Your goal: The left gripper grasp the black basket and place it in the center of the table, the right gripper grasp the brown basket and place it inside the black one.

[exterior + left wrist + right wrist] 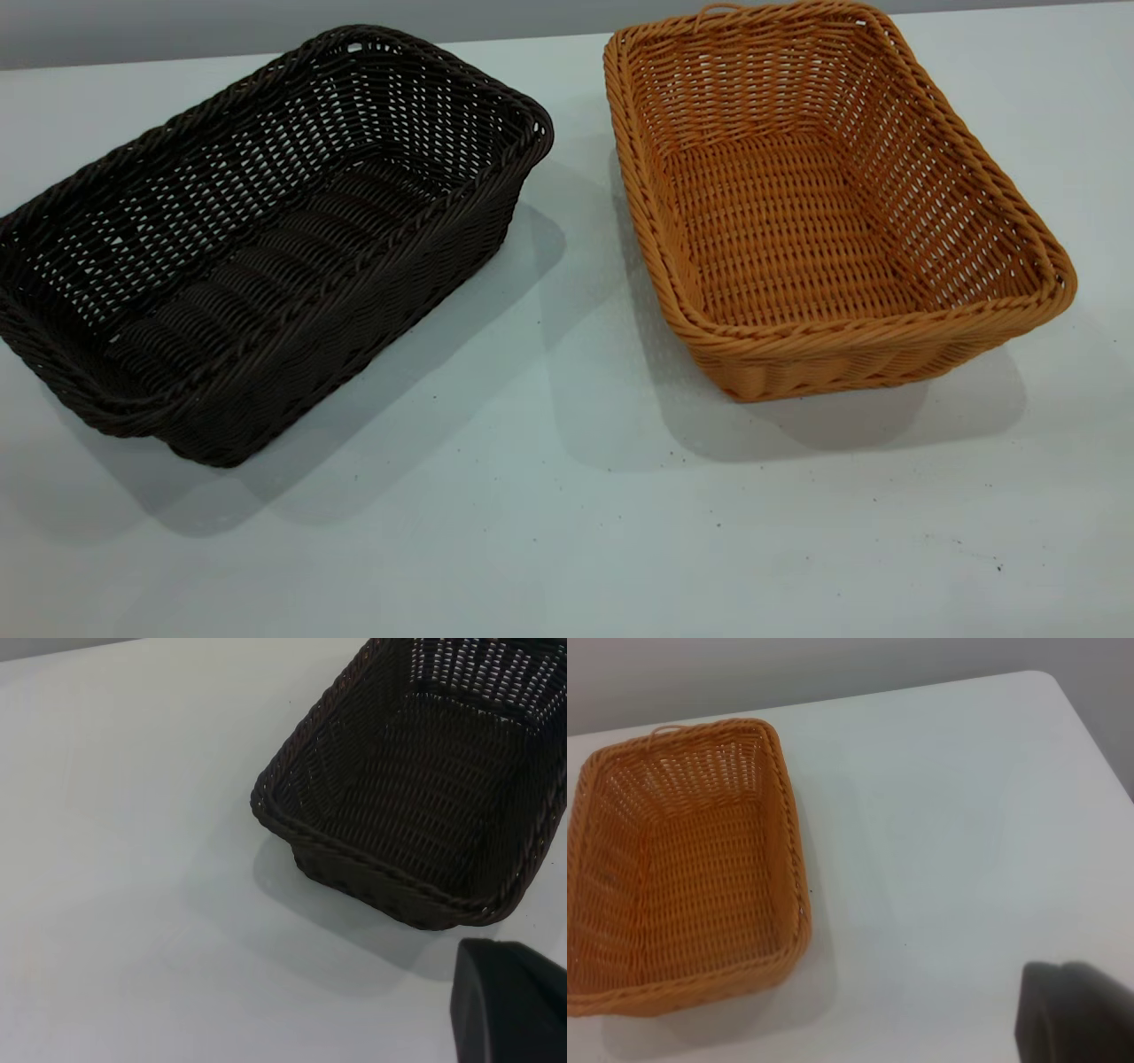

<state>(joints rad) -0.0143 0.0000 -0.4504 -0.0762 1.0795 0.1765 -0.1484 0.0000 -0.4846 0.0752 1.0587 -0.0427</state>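
Observation:
The black basket (pixel 354 310) lies empty on the left of the table (pixel 567 532), turned at an angle. The brown basket (pixel 930 186) sits empty at the right, a small loop on its far short end, a gap of bare table between the two. No arm shows in the exterior view. In the left wrist view only a dark part of my left gripper (pixel 509 1005) shows, off one short end of the black basket (pixel 372 864) and apart from it. In the right wrist view a dark part of my right gripper (pixel 1076 1014) hangs well clear of the brown basket (pixel 682 868).
White table stretches in front of both baskets, with a few dark specks (pixel 999 567). The table's far edge meets a grey wall (pixel 177 27). A rounded table corner (pixel 1050 678) shows in the right wrist view.

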